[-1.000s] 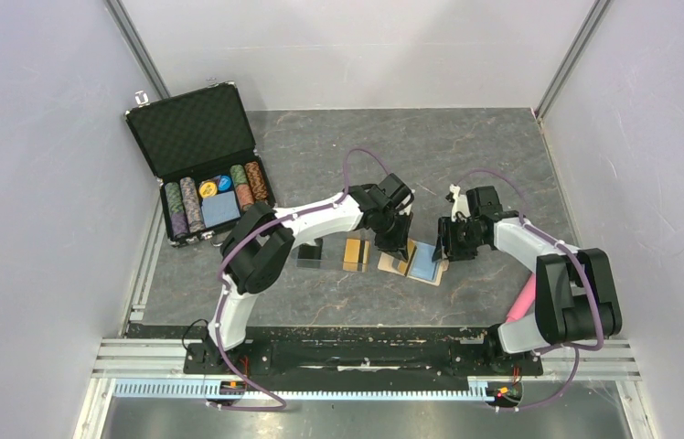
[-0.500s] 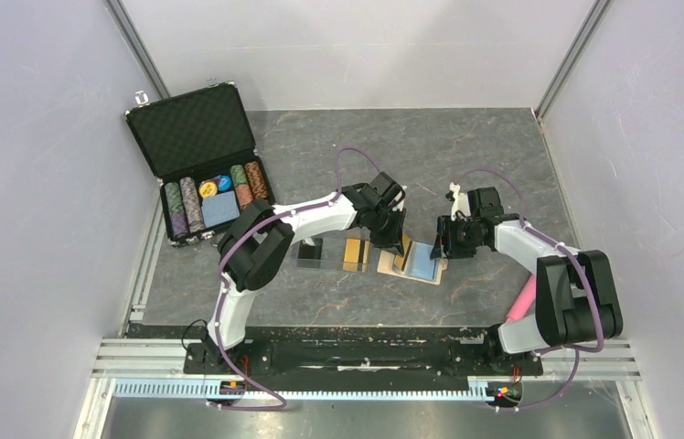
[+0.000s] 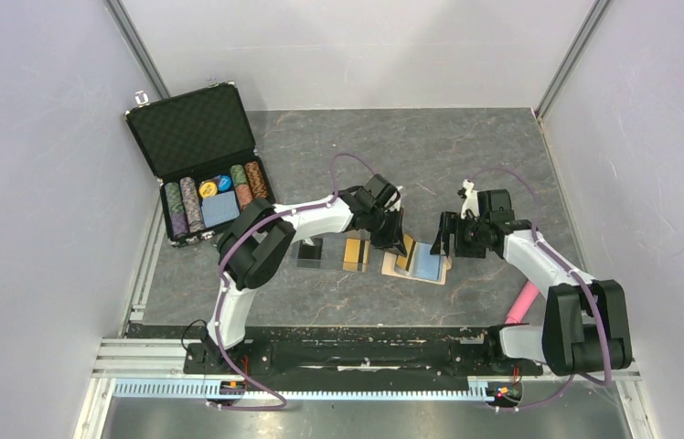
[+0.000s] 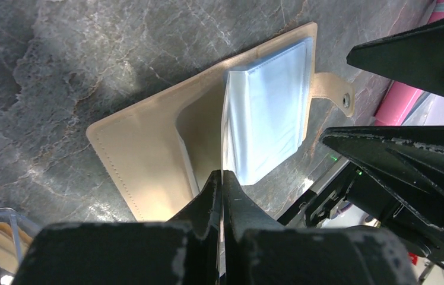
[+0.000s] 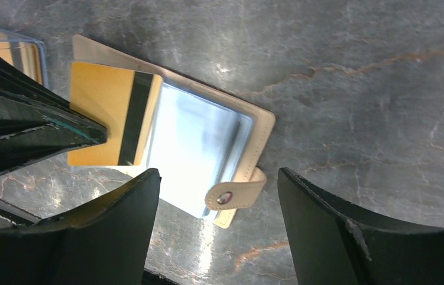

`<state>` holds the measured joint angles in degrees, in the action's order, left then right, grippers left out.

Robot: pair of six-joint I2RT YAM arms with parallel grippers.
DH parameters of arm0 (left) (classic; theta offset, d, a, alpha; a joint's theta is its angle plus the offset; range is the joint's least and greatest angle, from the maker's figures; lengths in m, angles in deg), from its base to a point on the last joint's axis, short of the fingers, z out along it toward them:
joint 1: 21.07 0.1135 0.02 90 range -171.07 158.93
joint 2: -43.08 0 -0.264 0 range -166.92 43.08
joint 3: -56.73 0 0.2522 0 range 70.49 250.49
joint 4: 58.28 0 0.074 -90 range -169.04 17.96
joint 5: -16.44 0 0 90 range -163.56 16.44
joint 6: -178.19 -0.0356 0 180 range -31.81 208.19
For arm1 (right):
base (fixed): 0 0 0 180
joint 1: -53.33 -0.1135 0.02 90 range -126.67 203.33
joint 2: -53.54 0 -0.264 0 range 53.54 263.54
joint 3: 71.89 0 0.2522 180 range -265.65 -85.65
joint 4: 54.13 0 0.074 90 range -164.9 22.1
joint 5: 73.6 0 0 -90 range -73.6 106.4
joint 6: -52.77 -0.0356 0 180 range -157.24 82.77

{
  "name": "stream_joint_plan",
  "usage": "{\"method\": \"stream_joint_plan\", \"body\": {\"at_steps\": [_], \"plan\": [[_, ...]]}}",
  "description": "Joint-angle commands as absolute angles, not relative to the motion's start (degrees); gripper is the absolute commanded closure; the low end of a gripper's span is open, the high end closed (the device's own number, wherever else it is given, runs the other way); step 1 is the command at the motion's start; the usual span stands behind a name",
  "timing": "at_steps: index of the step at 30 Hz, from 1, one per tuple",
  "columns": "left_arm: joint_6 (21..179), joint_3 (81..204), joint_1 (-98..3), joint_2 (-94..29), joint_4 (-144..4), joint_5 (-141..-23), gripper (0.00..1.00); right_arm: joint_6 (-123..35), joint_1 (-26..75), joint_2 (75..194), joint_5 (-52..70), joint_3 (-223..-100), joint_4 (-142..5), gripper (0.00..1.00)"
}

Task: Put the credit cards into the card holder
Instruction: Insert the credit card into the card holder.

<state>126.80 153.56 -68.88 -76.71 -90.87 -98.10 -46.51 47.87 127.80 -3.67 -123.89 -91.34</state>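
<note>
Here, gold card [image 5: 98, 110] edge-on over open wallet [image 4: 139, 148]

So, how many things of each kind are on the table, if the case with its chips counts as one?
Card holder: 1
Gold card in the left gripper: 1
Left of the holder: 1 clear box, several gold cards in it, and 1 black piece
Black case: 1
Total: more than 5

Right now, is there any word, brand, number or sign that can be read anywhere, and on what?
No text can be read in any view.
Gold card: only the side with the dark stripe shows, no print visible.
Wallet: plain, no brand visible.
Poker chips in the case: any markings are too small to read.
</note>
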Motion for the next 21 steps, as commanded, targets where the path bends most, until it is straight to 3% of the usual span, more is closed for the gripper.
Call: {"method": "stream_joint_plan", "body": {"at_steps": [1, 21], "plan": [[131.50, 151.29, -68.44, -75.72, -86.57, -99.49, 0.98, -47.61, 49.89, 126.63, -2.45, -122.58, -93.78, 0.25], [136.70, 144.88, -67.91, -70.20, -82.37, -97.00, 0.98, -49.80, 54.91, 131.19, -11.20, -117.73, -90.13, 0.54]]}}
